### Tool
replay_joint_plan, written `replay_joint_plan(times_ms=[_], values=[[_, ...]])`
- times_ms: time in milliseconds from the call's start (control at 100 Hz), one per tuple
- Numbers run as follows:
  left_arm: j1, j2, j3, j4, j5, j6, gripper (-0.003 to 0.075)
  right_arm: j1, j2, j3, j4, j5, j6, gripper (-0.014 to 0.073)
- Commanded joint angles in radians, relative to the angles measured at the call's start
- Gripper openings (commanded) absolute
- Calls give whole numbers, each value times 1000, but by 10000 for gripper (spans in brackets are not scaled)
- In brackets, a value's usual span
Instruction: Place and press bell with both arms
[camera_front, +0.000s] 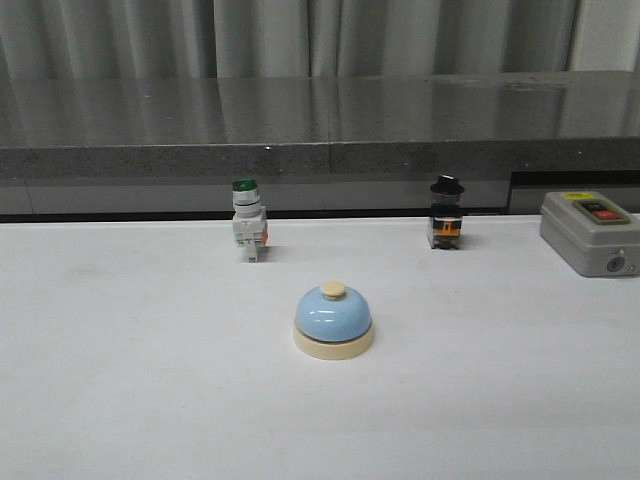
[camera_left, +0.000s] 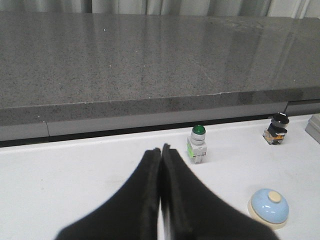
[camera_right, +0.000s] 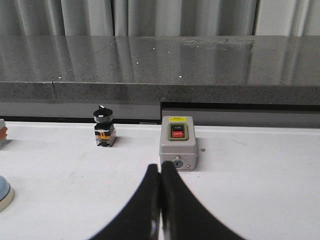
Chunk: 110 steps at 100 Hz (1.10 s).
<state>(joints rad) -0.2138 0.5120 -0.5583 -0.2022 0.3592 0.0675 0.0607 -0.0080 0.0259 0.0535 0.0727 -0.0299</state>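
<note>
Left gripper (camera_left: 161, 150): fingers pressed together, holding nothing. Right gripper (camera_right: 160, 167): likewise closed and empty. The bell (camera_front: 333, 319) sits upright on the white table (camera_front: 120, 380), lower centre of the front view, apart from both switches: green-capped (camera_front: 248, 232), black-knobbed (camera_front: 446, 213). Grey switch box (camera_front: 588, 231) at right edge.

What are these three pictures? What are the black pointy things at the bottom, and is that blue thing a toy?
A robot with two arms took them. One camera looks forward over the white table. The other two ride on the wrists, so the black pointy shapes are the robot's own pinchers: the left gripper and the right gripper, both squeezed shut and holding nothing. The blue thing is a small glossy light-blue dome bell with a cream knob; you press it to ring it. Behind it stand a green-capped white pushbutton switch, a black-knobbed switch and a grey box with on and off buttons.
</note>
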Motion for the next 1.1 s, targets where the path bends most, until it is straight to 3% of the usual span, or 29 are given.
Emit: replay_joint_plan(times_ms=[0, 250, 390, 600, 870, 1090], values=[[0, 4, -28, -12, -118, -4, -20, -6, -16, -14, -10, -85, -1, -60], [20, -54, 69, 188, -248, -8, -20, -6, -16, -14, -10, -85, -1, -60], [72, -162, 178, 192, -320, -13, -20, -6, -16, -14, -10, -85, -1, -60], [146, -350, 356, 278, -335, -131, -20, -6, -16, -14, -10, -85, -1, -60], [148, -522, 538, 283, -359, -138, -20, -6, -16, -14, -10, -85, -1, -60], [148, -547, 601, 283, -435, -138, -20, -6, -16, -14, -10, -84, -1, -60]])
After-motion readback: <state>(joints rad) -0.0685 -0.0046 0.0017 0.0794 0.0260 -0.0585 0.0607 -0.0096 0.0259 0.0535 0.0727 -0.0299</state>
